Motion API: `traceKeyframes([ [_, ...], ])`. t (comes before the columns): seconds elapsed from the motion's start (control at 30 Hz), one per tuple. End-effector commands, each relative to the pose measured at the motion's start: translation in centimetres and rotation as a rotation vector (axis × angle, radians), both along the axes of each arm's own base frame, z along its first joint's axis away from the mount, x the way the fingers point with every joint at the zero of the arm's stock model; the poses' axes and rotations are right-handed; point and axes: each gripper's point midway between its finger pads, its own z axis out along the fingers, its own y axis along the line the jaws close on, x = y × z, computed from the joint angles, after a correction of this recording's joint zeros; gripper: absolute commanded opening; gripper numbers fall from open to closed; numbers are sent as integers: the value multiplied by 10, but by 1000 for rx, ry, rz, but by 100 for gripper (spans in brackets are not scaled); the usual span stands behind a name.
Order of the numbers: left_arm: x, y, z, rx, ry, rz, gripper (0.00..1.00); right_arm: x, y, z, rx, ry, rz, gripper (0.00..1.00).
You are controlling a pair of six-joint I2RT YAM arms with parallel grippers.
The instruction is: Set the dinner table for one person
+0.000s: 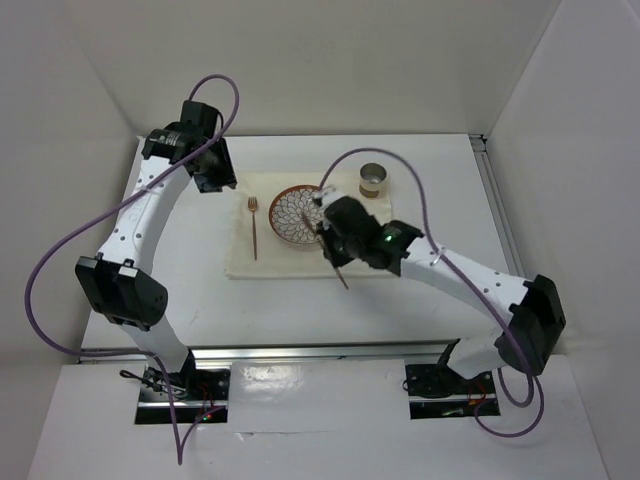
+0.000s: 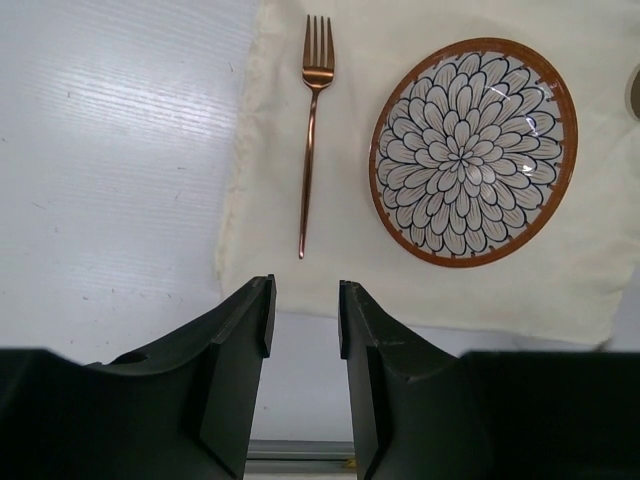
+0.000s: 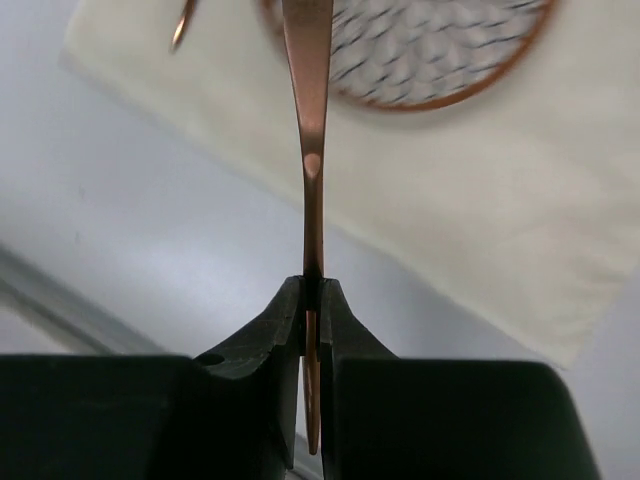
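Dinner table (image 1: 290, 315): white top, ahead of my bases, carries all items.

- Cream placemat (image 1: 290, 262) mid-table.
- On it: patterned plate (image 1: 297, 214); copper fork (image 1: 254, 228) just left of plate, apart.
- Metal cup (image 1: 373, 181) near placemat's far right corner.

My right gripper (image 3: 312, 292): fingers pinching thin copper utensil (image 3: 308, 60) by handle, tip toward plate, over placemat's near edge.

My left gripper (image 2: 305, 300): fingers spread, nothing between, hovering at far left.

Recommendation: lower utensil onto placemat right of plate, parallel to fork, clear of rim. Release only once flat.
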Motion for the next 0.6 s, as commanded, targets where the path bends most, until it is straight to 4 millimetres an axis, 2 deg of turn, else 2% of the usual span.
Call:
traceKeyframes([
  [0.0,-4,0,29,-16,-77,-33,48,49,-39,35,103,1,-296,0],
  [0.03,-3,0,25,-15,-68,-33,48,59,-47,34,132,29,-386,0],
  [0.07,-3,-2,25,-22,-66,-39,48,74,-65,30,138,49,-454,0],
  [0.3,-3,-1,19,-13,-56,-45,48,137,-96,-19,126,144,-608,0],
  [0.4,-5,3,18,-12,-47,-36,48,153,-109,-28,130,141,-639,0],
  [0.47,-6,3,22,-13,-58,-36,48,159,-115,-41,120,164,-657,0],
  [0.57,-7,1,16,-20,-45,-42,48,166,-120,-60,122,205,-667,0],
])
